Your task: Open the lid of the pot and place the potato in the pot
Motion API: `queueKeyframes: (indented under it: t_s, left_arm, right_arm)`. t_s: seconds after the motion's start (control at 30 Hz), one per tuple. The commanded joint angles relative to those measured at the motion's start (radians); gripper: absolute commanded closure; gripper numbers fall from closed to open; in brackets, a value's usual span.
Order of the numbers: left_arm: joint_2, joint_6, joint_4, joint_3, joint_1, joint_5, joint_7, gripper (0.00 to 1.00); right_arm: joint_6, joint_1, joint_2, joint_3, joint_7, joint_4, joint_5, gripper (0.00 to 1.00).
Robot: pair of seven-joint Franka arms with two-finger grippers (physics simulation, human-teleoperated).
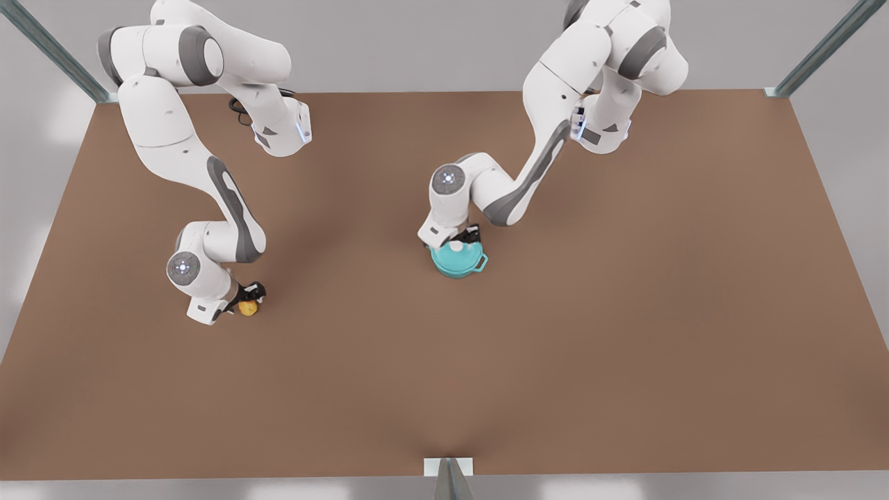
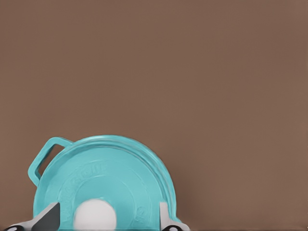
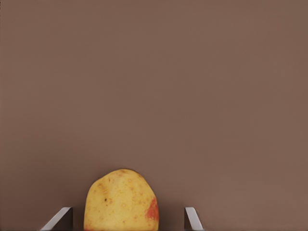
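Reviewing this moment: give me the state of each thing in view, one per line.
pot lid: closed on the pot.
pot: upright on the table, covered.
potato: on the table, not gripped.
left tool: open, fingers either side of the lid's white knob.
right tool: open, fingers astride the potato.

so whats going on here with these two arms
Two arms are at work on a brown table. The left tool is down over the pot lid, open, with a finger on each side of its white knob; the lid is on the pot. The right tool is at the potato, open, with gaps on both sides. The potato sits on the table at the front view's left.
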Motion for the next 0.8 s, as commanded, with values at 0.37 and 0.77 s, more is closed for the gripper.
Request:
queueKeyframes:
  t_s: [0.37, 0.77]
  left_arm:
    - [0.021, 0.051, -0.016, 0.003, 0.002, 0.025, -0.107, 0.60]
    - [0.013, -0.212, 0.168, 0.006, 0.186, 0.027, 0.244, 0.69]
  right_arm:
    - [-0.101, 0.004, -0.069, 0.015, -0.053, 0.001, 0.010, 0.51]
    - [-0.313, 0.010, -0.201, 0.265, -0.047, 0.127, 0.013, 0.53]
